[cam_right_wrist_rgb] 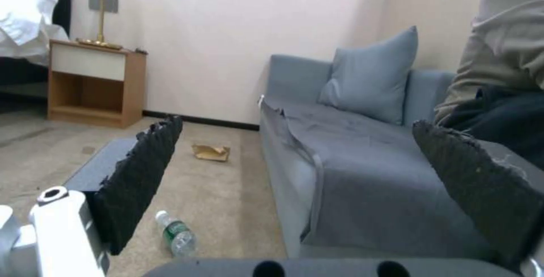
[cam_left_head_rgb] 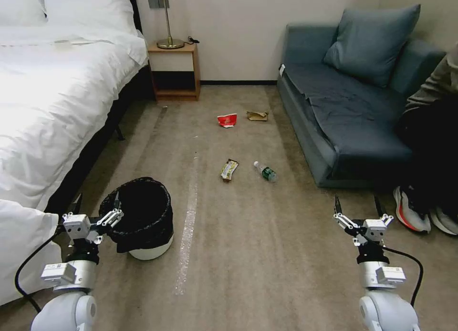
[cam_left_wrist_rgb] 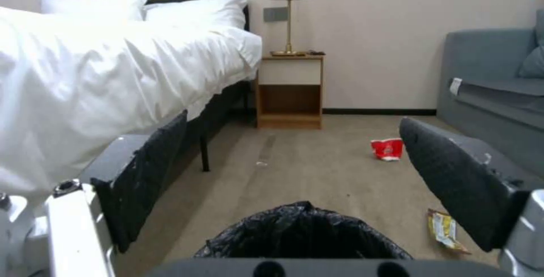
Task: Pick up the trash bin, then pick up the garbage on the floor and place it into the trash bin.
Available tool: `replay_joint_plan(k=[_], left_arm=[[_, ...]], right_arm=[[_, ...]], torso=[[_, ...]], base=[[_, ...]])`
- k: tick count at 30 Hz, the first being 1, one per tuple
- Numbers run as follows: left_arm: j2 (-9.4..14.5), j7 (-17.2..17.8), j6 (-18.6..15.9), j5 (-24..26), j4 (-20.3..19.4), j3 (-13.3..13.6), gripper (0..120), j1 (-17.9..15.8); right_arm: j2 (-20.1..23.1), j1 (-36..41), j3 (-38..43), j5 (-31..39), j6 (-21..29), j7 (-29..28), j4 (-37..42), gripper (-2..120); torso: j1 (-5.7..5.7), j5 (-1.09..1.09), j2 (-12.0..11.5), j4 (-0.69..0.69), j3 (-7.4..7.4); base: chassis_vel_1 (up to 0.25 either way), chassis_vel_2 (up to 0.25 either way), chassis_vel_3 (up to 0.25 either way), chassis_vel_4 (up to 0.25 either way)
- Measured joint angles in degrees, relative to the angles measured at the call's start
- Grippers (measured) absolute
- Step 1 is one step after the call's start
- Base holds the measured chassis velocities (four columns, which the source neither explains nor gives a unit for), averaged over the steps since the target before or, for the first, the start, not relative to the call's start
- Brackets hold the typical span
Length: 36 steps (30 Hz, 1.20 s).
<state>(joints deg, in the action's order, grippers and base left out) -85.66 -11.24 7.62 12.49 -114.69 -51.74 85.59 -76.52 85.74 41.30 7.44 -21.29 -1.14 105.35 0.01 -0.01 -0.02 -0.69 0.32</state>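
Left gripper (cam_left_head_rgb: 98, 204) stood with jaws spread wide, empty, at the rim of the small round white plastic trash bin (cam_left_head_rgb: 143, 219), which is lined with a crinkly black bag folded over its edge. The bin stood upright on the carpet near the foot of the white-sheeted bed (cam_left_head_rgb: 52, 97). In the head view the inner finger overlapped the near-left part of the rim; contact could not be confirmed. In the left wrist view the bag's top (cam_left_wrist_rgb: 303, 234) lay low between the two fingers, so the bin sat just ahead of and below this gripper. Left arm was clearly the nearer; judged the bin pick-up not yet done.

Right gripper (cam_left_head_rgb: 358, 204) was also spread open and empty, held low over bare carpet on the sofa side, well apart from the bin.

Count of floor litter: four pieces, one of each.
- Clear plastic bottle with green label (cam_left_head_rgb: 265, 171), lying on its side, long axis running diagonally, cap end away from the dark blue-grey sofa (cam_left_head_rgb: 343, 111).
- Yellow-brown snack wrapper (cam_left_head_rgb: 229, 169), just left of the bottle.
- Crushed red-and-white paper cup (cam_left_head_rgb: 227, 119), farther off.
- Crumpled brown paper (cam_left_head_rgb: 257, 115), beside the cup.

All four lay ahead of both grippers, mid-floor, the bottle nearest the right gripper.
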Motion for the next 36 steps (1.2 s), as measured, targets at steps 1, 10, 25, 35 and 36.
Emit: replay_joint_plan(k=[1,10,25,35,36], left_arm=[[-0.02,0.07,-0.03,-0.01,-0.10,0.07,100,0.01],[-0.05,0.33,-0.35,-0.21,-0.45,0.51,100,-0.04],[0.02,0.25,-0.19,-0.11,-0.64,0.10,100,0.60],[-0.07,10.31,-8.51,2.15,0.02,0.00,99,1.10],[0.03,13.67,-11.50,3.88,0.35,-0.15,100,1.05]], right_arm=[[0.08,-0.01,0.00,0.01,0.00,-0.01,0.06,100],[0.18,0.00,0.07,0.05,0.00,-0.04,0.13,100],[-0.10,0.59,0.13,-0.16,-0.31,-0.05,0.00,100],[0.24,0.40,0.02,-0.09,-0.02,-0.05,0.25,100],[0.24,0.45,0.02,-0.08,-0.02,-0.04,0.23,100]], torso=[[0.00,0.00,0.00,0.00,0.00],[0.00,0.00,0.00,0.00,0.00],[0.00,0.00,0.00,0.00,0.00],[0.00,-0.01,0.00,0.01,0.00],[0.00,0.00,0.00,0.01,0.00]], base=[[0.000,0.000,0.000,0.000],[0.000,0.000,0.000,0.000],[0.000,0.000,0.000,0.000],[0.000,0.000,0.000,0.000],[0.000,0.000,0.000,0.000]])
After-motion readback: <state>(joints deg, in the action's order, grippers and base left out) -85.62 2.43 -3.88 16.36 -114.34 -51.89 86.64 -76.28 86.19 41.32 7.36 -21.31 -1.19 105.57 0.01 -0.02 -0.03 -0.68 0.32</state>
